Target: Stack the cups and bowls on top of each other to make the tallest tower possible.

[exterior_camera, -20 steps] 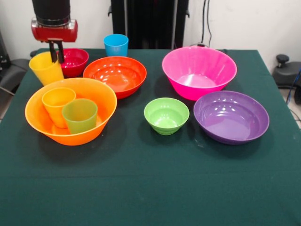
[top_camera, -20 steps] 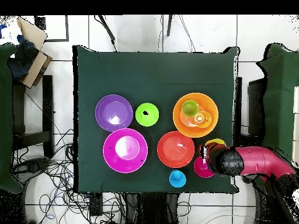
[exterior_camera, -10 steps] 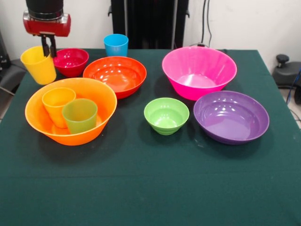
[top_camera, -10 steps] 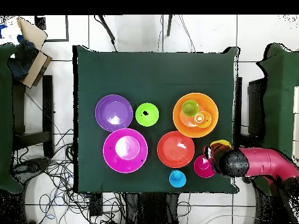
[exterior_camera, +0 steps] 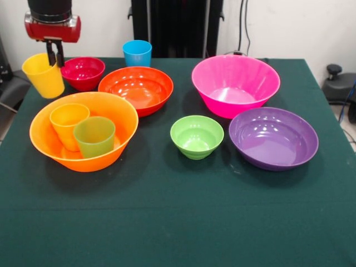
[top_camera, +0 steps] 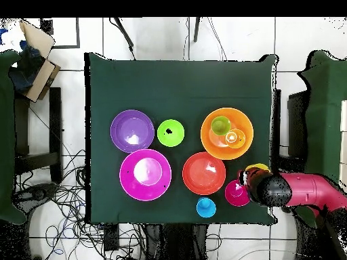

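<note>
- While its jaws pinch the rim, the gripper point(exterior_camera: 54, 54) holds the yellow cup point(exterior_camera: 43, 75) lifted at upper left of the front view.
- Seen from overhead, the arm point(top_camera: 298, 191) hides most of this cup.
- No writing is readable.
- Nearby, the large orange bowl point(exterior_camera: 83, 131) contains two cups.

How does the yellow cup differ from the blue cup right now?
The yellow cup hangs tilted in the claw, by the table's edge; the blue cup stands upright on the table, untouched. The yellow one is beside the crimson bowl, the blue one behind the red-orange bowl. Both are plain tapered tumblers, open side up.
</note>
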`<move>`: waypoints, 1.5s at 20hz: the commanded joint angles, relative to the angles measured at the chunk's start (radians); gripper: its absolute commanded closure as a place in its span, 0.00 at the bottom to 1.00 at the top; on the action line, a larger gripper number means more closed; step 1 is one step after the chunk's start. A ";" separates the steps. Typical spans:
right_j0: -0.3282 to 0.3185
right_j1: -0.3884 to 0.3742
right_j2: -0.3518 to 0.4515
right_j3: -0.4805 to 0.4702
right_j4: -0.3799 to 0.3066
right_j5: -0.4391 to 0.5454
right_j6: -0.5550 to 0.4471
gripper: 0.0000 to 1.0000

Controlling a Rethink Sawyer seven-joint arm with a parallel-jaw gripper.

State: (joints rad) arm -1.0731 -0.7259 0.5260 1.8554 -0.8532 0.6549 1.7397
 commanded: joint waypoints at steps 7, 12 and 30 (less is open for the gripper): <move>0.037 0.028 0.069 -0.053 0.038 0.047 -0.154 1.00; 0.065 0.061 0.070 -0.088 0.048 0.040 -0.122 1.00; 0.125 -0.074 0.048 -0.165 0.177 0.256 -0.164 1.00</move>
State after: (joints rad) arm -0.9821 -0.7761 0.5504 1.7634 -0.7033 0.7805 1.7397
